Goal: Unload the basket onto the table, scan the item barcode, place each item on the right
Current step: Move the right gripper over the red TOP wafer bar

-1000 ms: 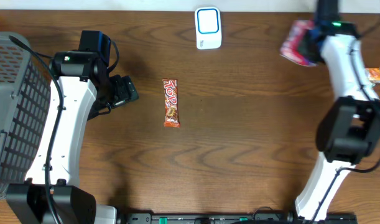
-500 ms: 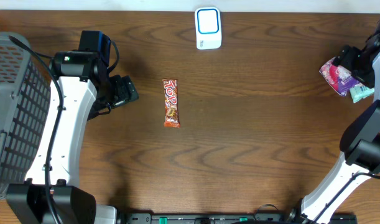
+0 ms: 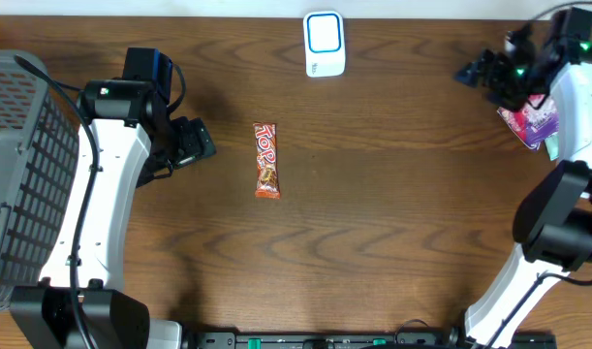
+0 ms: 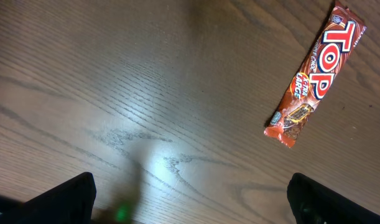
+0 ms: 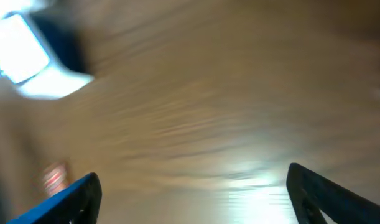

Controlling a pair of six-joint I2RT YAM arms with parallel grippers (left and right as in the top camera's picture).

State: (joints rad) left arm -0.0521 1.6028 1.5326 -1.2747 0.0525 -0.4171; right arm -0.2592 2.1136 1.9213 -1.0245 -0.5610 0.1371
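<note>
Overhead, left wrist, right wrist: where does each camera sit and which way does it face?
Overhead: fixed above the table, facing straight down; both arms, left gripper and right gripper show.
Left wrist: on the left arm, facing down at the table and the candy bar; its fingertips show at the bottom corners.
Right wrist: on the right arm, blurred, facing the table with the scanner upper left; fingertips at the bottom corners.
Shared: overhead and left wrist both show the candy bar; overhead and right wrist, the scanner.

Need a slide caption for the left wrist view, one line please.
Left tool open over the wooden table, the TOP candy bar lying flat at the picture's upper right, untouched.
</note>
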